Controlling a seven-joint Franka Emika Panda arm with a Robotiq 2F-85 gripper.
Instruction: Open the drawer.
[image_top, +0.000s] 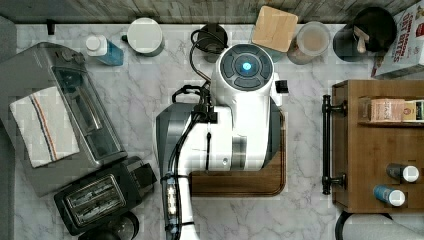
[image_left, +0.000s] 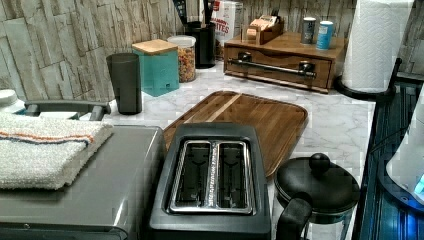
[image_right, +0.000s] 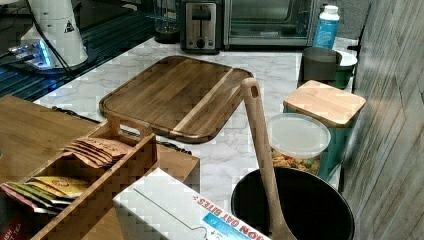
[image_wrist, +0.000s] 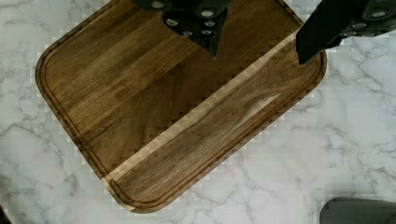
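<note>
Two black fingers (image_wrist: 310, 39) of the gripper (image_wrist: 261, 44) show in the wrist view, spread well apart with nothing between them, hanging above the wooden cutting board (image_wrist: 154, 116). We see bare marble counter (image_wrist: 336, 154) around the board's rounded corners.

From the top view, the white arm (image_top: 245, 115) covers most of that board, whose edge (image_top: 240, 185) peeks out beneath it. A black cable (image_top: 195, 55) loops off the arm toward the back wall.

We find the drawer (image_top: 340, 145) at the top view's right, apart from the board, set in a low wooden cabinet; its long black bar handle (image_top: 326, 145) runs across the front on two mounts. In the left view the drawer (image_left: 280, 67) sits flush in its cabinet, shut, with the handle (image_left: 272, 67) across it. On the cabinet top stand two small bottles (image_left: 317, 32) and a wooden caddy of tea packets (image_right: 95, 150). A roll of paper towel (image_left: 377, 45) stands just beside the cabinet.

Along the back wall in the left view we note a teal canister with a wooden lid (image_left: 156, 67), a jar of colourful cereal (image_left: 184, 57) and a dark tumbler (image_left: 125, 82). Nearer that camera sit a black toaster (image_left: 212, 180), a toaster oven with a folded towel (image_left: 47, 152) on top, and a black-lidded pot (image_left: 317, 187).
</note>
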